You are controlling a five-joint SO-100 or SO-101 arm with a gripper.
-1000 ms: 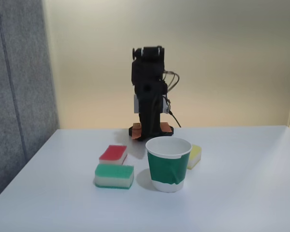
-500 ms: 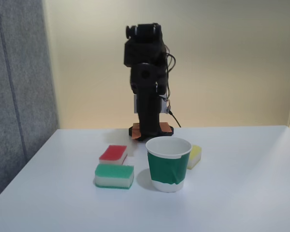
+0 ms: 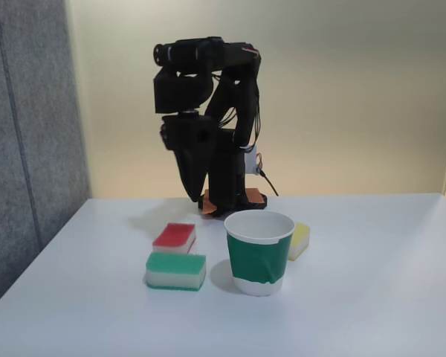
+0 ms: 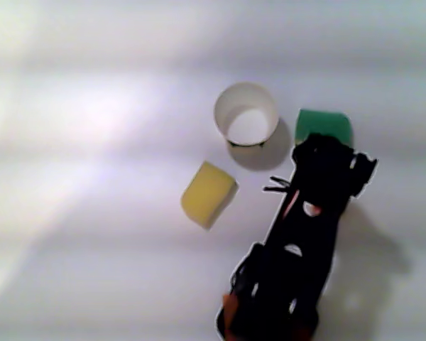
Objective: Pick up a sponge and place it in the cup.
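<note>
The sponge (image 3: 175, 236), red on top over white, lies flat on the white table left of the cup (image 3: 259, 259), a white paper cup with a green band standing upright with nothing seen inside. My black gripper (image 3: 193, 195) hangs pointing down above the table behind the sponge, well clear of it, its fingers closed to a point and holding nothing. In the other view the cup (image 4: 231, 99) is seen from above, and my arm (image 4: 298, 241) covers the spot where the sponge lies.
A green-topped white sponge (image 3: 176, 270) sits just in front of the red one, also seen as the green sponge (image 4: 323, 126) from above. A pale yellow sponge (image 3: 299, 239) lies behind the cup on its right, and from above the yellow sponge (image 4: 208, 193) is seen. A grey panel (image 3: 22, 149) stands at the left.
The arm has unfolded from its upright pose: its upper part swung up and to the left, and the gripper now points down toward the table behind the red sponge.
</note>
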